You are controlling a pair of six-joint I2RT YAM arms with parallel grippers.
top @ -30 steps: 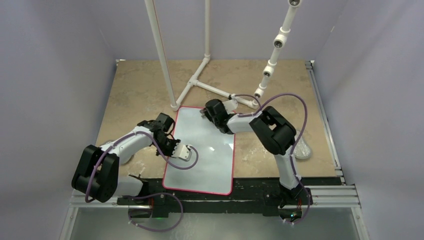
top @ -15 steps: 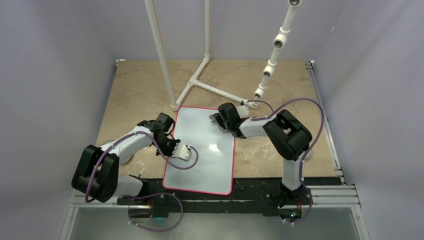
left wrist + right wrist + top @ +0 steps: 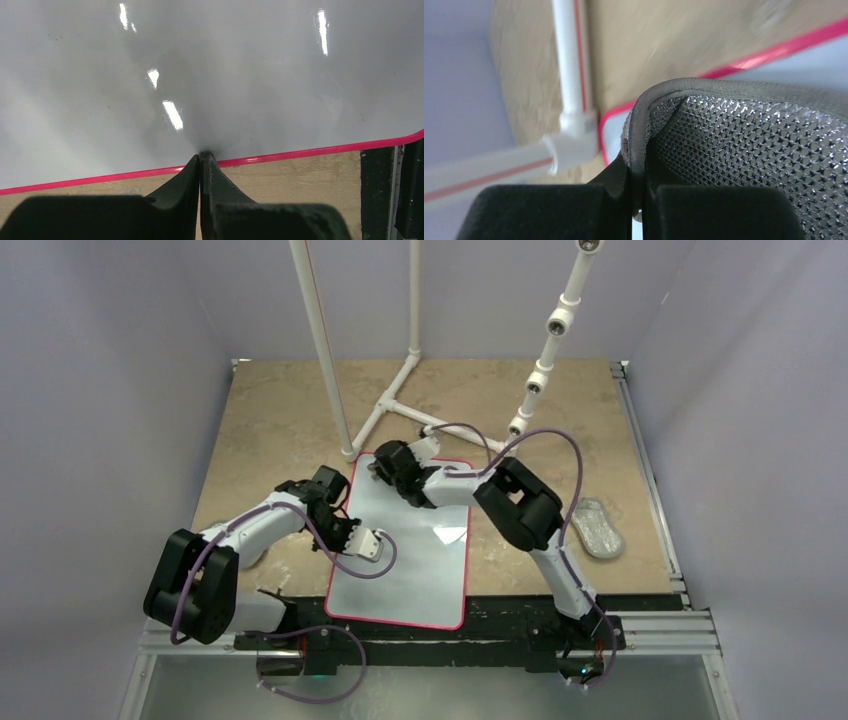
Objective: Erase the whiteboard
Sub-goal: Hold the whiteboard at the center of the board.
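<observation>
The whiteboard (image 3: 410,560), glossy white with a thin red border, lies flat at the middle of the table and shows no writing. It fills the left wrist view (image 3: 225,75). My left gripper (image 3: 348,530) is shut and empty, its tips (image 3: 201,156) resting on the board's left red edge. My right gripper (image 3: 383,466) is over the board's far left corner. It is shut (image 3: 636,170) on the rim of a grey-silver mesh pad (image 3: 749,150) that is pressed toward the board. The board's red corner (image 3: 769,52) shows behind the pad.
A second grey wrinkly pad (image 3: 597,528) lies on the tan table to the right of the board. A white pipe frame (image 3: 400,405) stands just behind the board and shows in the right wrist view (image 3: 566,75). The black front rail (image 3: 500,615) runs along the near edge.
My right gripper with the pad swept from the far middle of the board to its far right, then back across to the far left corner. The left arm and board stayed still.
</observation>
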